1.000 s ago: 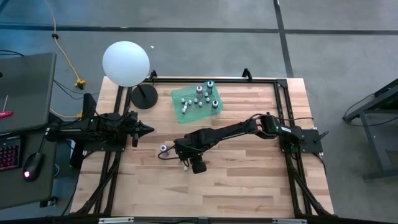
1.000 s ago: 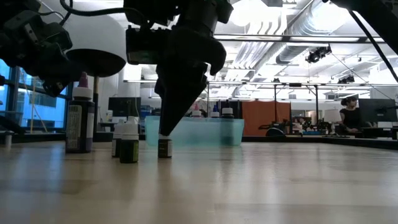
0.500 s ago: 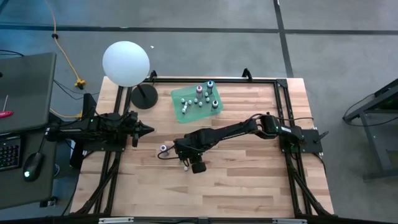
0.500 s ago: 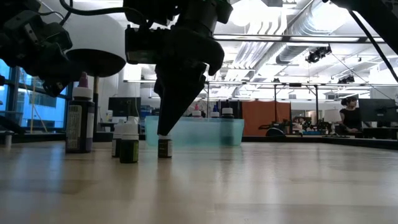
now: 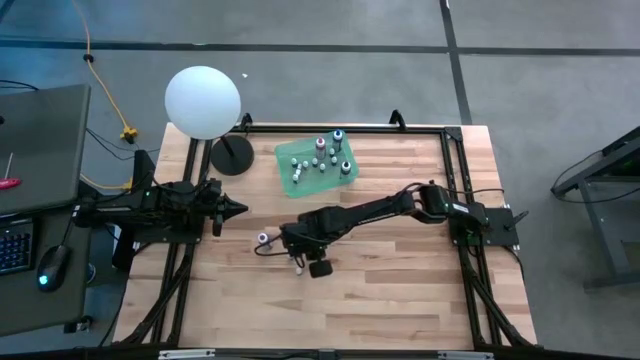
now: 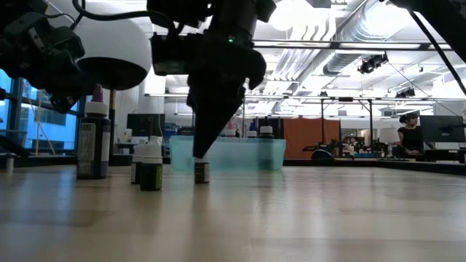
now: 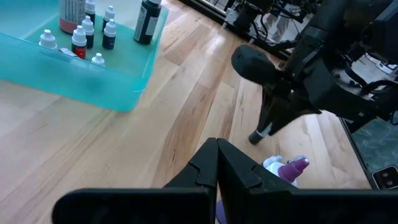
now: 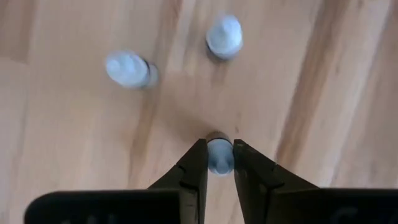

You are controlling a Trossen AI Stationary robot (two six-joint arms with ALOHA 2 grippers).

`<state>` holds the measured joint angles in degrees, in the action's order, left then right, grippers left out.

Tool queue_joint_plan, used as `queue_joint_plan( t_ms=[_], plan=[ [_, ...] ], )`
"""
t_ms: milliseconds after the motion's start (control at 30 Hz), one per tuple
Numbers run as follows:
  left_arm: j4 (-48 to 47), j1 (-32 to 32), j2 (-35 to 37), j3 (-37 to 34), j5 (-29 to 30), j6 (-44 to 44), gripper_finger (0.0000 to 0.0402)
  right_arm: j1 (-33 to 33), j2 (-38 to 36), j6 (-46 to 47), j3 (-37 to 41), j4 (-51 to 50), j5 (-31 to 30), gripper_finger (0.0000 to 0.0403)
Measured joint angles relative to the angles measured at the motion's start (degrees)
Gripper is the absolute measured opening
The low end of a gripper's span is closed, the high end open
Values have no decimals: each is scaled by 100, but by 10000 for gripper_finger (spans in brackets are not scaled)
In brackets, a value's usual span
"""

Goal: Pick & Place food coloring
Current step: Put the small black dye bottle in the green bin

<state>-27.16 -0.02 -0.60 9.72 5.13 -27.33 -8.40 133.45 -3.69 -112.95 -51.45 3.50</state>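
A tiny food coloring bottle (image 6: 202, 173) with a whitish cap stands on the wooden table near its middle, and my right gripper (image 8: 219, 152) is shut on it from above. Two more small bottles (image 8: 224, 36) (image 8: 127, 68) stand just beyond it. A taller purple-tipped bottle (image 6: 93, 142) stands to their left. A teal tray (image 5: 286, 172) at the far middle holds several more bottles. My left gripper (image 7: 217, 149) is shut and holds nothing; it hovers at the table's left side (image 5: 236, 209). My right gripper pinches the bottle's whitish cap (image 8: 219, 163) between its two fingers. The fingers (image 6: 206, 138) come down steeply from above and meet only the bottle's top. The bottle stands upright with its base on the table.
A big white globe lamp (image 5: 203, 102) on a black foot (image 5: 232, 156) stands at the far left corner. Black frame rails (image 5: 455, 170) run along the table's edges. Bare wood lies toward the near edge and the right.
My right gripper's fingers have closed in on the bottle's cap. Gripper and bottle have shifted a little toward the table's right edge, and the bottle has stayed upright on the wood.
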Motion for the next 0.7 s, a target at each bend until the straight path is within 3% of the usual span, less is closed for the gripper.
queue_joint_plan(
  t_ms=[367, 700],
  plan=[
    [0, -1, -1, 0, 0, 0, 0, 183, -774, 501, 7, -269, -184, 48],
    [0, -1, 0, 0, 0, 0, 0, 921, -1927, 995, 7, 249, -709, 47]
  ],
)
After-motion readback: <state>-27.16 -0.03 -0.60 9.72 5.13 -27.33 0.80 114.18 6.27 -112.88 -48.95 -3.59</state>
